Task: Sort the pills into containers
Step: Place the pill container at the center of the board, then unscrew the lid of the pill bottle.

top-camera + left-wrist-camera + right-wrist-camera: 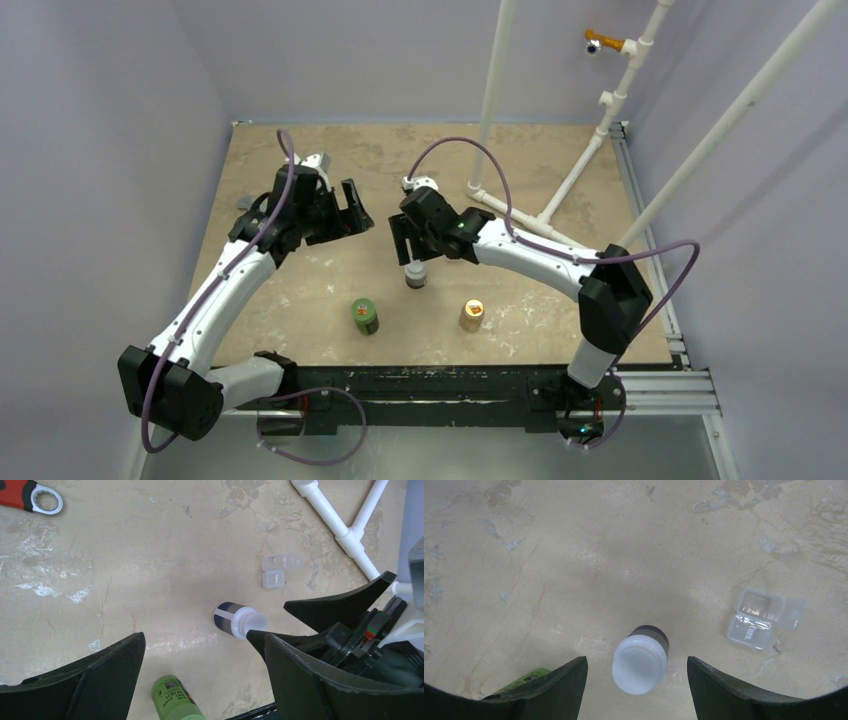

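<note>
Upright white-capped bottle [640,662] sits lower centre between the right fingers [719,690], which are apart and not touching it. The left fingers [90,680] are apart, empty. Clear Tues case [756,620] lies right of centre on the surface [574,555]. Pills not visible. Risk: an off-centre squeeze tips the bottle.

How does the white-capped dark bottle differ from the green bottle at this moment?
Colour: the white-capped dark bottle has a white cap on a dark body; the green bottle has a green cap and label.
Place: the white-capped dark bottle stands between the open fingers of the right gripper, with a gap on either side; the green bottle stands apart, with no gripper around it.
Both stand upright with caps on.
</note>
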`<state>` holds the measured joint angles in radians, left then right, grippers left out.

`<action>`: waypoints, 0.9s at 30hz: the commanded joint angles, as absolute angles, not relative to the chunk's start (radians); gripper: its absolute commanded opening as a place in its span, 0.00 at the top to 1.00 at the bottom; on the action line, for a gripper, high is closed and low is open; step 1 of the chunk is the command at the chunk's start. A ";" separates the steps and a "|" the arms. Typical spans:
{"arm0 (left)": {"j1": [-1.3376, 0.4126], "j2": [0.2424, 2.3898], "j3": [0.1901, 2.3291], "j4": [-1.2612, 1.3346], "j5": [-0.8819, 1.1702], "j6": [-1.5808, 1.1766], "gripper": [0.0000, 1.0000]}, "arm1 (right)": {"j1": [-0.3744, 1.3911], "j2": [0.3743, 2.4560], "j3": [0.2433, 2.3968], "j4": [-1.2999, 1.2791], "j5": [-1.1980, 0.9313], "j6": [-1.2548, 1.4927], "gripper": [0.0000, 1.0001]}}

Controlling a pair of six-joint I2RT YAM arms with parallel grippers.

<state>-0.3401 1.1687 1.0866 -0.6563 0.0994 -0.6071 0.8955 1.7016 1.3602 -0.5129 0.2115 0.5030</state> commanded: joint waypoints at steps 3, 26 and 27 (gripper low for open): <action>-0.331 1.140 1.108 -0.653 0.093 -0.592 0.11 | 0.921 1.740 1.417 -0.545 0.236 0.495 0.34; -0.330 1.137 1.088 -0.620 0.121 -0.595 0.11 | 0.942 1.812 1.418 -0.567 0.274 0.518 0.54; -0.330 1.137 1.088 -0.618 0.123 -0.594 0.11 | 0.942 1.814 1.418 -0.571 0.275 0.518 0.54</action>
